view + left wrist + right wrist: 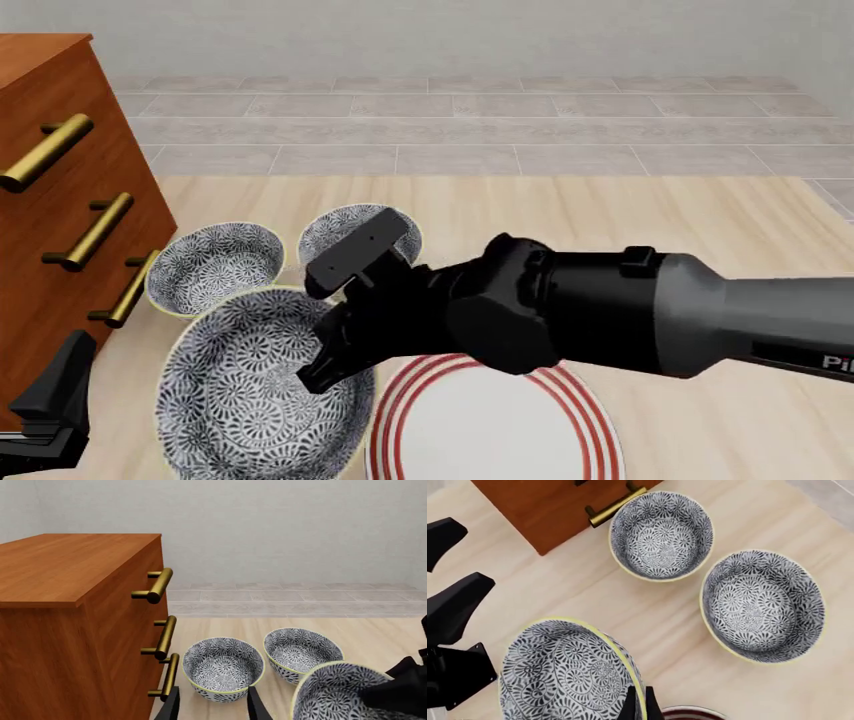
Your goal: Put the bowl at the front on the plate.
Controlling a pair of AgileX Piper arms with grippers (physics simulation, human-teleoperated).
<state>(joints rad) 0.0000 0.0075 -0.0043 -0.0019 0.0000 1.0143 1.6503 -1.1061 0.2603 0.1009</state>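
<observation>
The bowl (247,400) is dark blue-grey floral with a pale yellow-green rim. It hangs tilted above the table at the front left. My right gripper (320,368) is shut on its right rim, and the right wrist view shows the rim pinched between the fingers (638,704) of that bowl (560,675). The white plate (494,430) with red rings lies just right of the bowl, its left edge under the bowl's side. My left gripper (213,707) stands open and empty at the front left (51,398), beside the held bowl (333,695).
Two matching bowls (214,265) (340,232) sit on the table behind the held one. A wooden drawer cabinet (54,200) with brass handles (91,232) stands at the left. My right arm spans the front view from the right.
</observation>
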